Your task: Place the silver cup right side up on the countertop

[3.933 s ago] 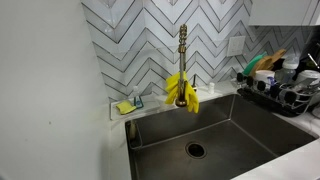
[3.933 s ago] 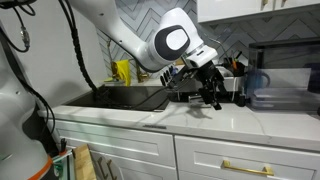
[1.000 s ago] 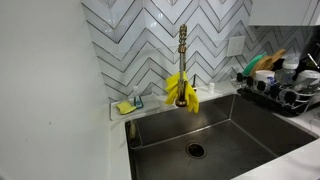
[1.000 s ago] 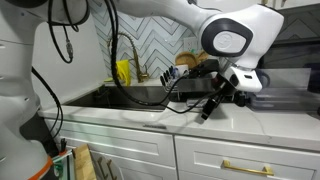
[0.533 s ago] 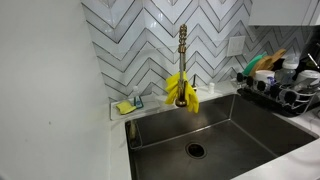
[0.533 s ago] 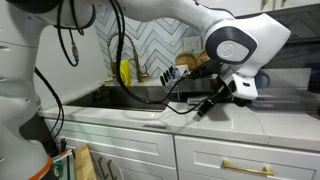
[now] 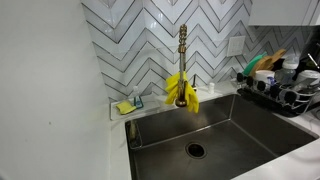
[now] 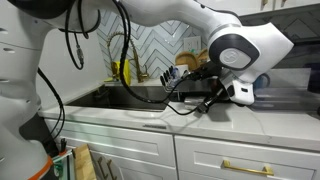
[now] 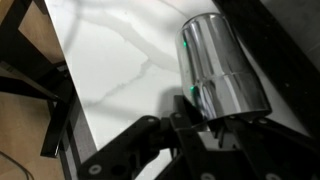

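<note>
In the wrist view the silver cup [image 9: 220, 65] lies on its side over the white, grey-veined countertop [image 9: 110, 60], its shiny wall reflecting light. My gripper [image 9: 222, 112] reaches in from the bottom of that view. Its black fingers [image 9: 150, 135] are still closing on the rim at the cup's near end. In an exterior view the arm's wrist [image 8: 238, 88] hangs low over the countertop [image 8: 200, 116] in front of the dish rack. The cup can be seen beside the fingers there.
The steel sink [image 7: 215, 135] with its faucet [image 7: 182, 50] and yellow rubber gloves lies beside the work area. A black dish rack [image 7: 280, 90] full of items stands at the counter's end. A sponge [image 7: 125, 107] rests on the ledge. The counter's front edge [image 8: 190, 128] is close.
The wrist has shifted slightly over the counter. The jaws, wide open before, are closing on the cup.
</note>
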Controlling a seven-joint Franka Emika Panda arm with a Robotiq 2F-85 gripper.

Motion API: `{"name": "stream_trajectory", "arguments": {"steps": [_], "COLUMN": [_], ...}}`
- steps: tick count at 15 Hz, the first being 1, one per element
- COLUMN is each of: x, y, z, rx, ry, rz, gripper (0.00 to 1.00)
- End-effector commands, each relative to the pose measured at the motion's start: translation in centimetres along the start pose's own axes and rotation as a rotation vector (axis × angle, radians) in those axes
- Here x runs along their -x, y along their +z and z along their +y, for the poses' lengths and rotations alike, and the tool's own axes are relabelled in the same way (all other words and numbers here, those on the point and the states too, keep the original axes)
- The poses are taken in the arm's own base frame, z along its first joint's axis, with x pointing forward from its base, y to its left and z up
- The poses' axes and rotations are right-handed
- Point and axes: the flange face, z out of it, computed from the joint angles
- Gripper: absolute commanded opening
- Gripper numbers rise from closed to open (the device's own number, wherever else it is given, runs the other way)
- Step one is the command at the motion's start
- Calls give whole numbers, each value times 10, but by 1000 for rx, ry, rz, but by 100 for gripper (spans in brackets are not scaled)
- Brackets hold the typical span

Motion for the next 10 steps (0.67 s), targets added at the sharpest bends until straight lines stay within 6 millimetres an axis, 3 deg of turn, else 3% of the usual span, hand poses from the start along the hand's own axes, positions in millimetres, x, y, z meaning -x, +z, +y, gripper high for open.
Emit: {"name": "stream_trajectory", "arguments": {"steps": [1,5,10], "x": [-2,6,30], "y": [-4,-10,-31], "z": [-4,-8,-11], "rx": [-21,-17,38], "ry": [-7,-28,-87], "rz": [-55,-40,71], "gripper": [1,1,2]}}
